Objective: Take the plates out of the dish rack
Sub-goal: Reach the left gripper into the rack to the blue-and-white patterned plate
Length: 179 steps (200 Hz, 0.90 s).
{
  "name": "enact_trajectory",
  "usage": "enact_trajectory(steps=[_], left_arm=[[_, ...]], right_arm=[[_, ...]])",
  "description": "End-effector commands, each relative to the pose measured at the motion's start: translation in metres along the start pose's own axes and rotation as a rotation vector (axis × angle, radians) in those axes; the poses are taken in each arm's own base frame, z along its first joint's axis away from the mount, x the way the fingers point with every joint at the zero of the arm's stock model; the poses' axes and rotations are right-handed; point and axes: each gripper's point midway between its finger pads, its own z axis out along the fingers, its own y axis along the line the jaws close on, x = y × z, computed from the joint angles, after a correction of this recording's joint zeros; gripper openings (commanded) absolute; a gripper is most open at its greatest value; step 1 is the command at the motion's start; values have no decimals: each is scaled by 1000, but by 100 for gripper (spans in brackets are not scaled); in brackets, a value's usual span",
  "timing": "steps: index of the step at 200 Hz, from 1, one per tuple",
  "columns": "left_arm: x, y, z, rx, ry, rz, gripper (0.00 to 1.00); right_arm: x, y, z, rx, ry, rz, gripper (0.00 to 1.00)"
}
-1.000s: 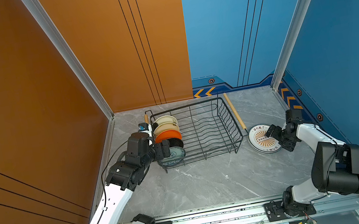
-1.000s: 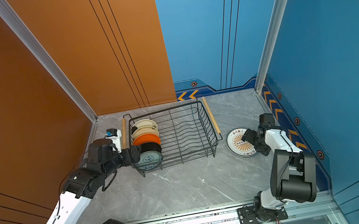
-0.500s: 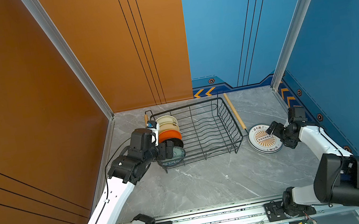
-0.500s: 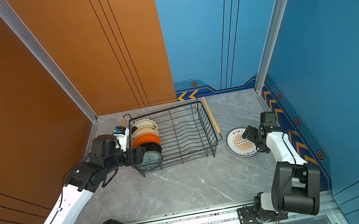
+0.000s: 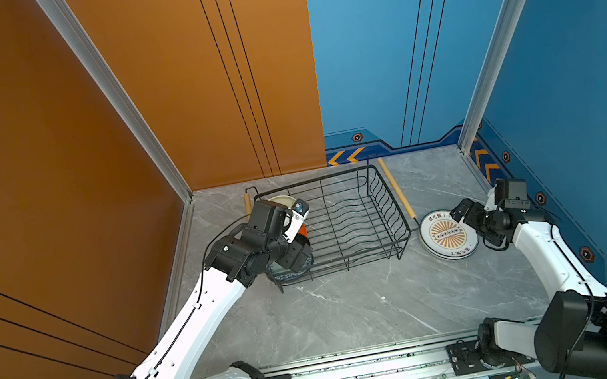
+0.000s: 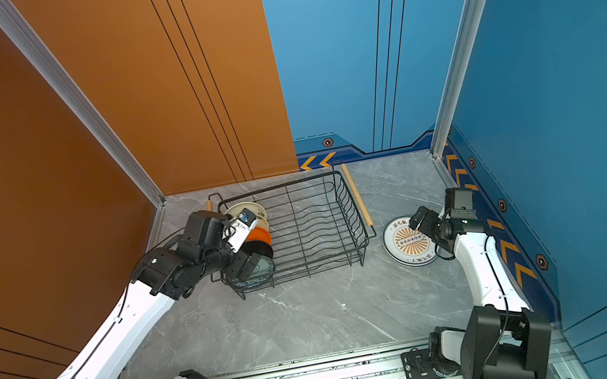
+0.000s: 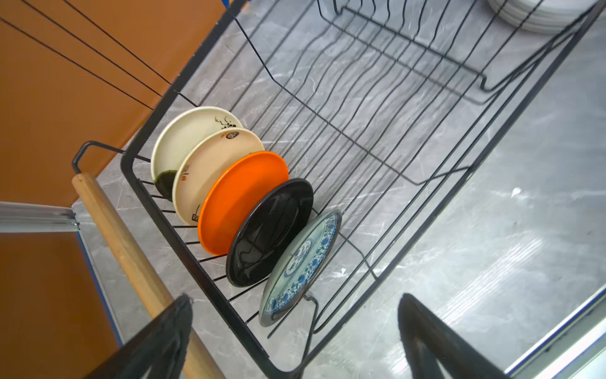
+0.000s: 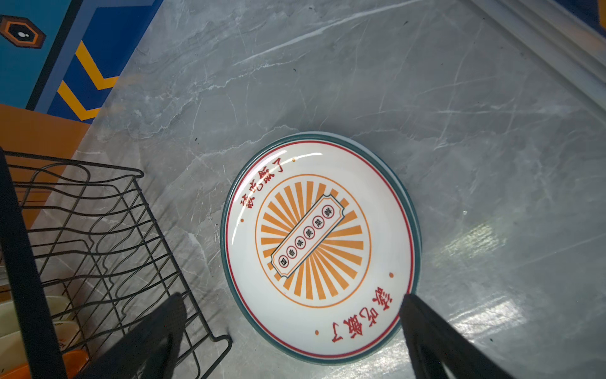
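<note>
Plates [image 7: 242, 203], small and round, are counted five upright in one black wire dish rack [image 5: 345, 219]; one sunburst-topped stack [image 8: 314, 246] is laid beside it. Left gripper [image 7: 295, 303] and right gripper [image 8: 292, 298] are held agape; nothing is grasped.

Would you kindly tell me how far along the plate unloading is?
Done: a stack topped by the sunburst plate lies on the table beside the dish rack. In hand: nothing; both grippers are open, the left gripper at the rack's loaded end, the right gripper above the stack. Remaining: five plates stand upright in the rack.
</note>
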Motion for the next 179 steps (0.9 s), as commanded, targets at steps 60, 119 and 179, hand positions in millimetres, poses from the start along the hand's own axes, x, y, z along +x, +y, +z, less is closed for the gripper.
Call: enact_trajectory(steps=[60,119,179], left_arm=[[28,-16,18,167,167,244,90],[27,-10,35,215,204,266,74],[31,9,55,172,276,244,56]], right_arm=[[-13,36,-1,-175,-22,1,100],[-8,33,-1,-187,-42,9,100],[-9,34,11,-196,-18,21,100]])
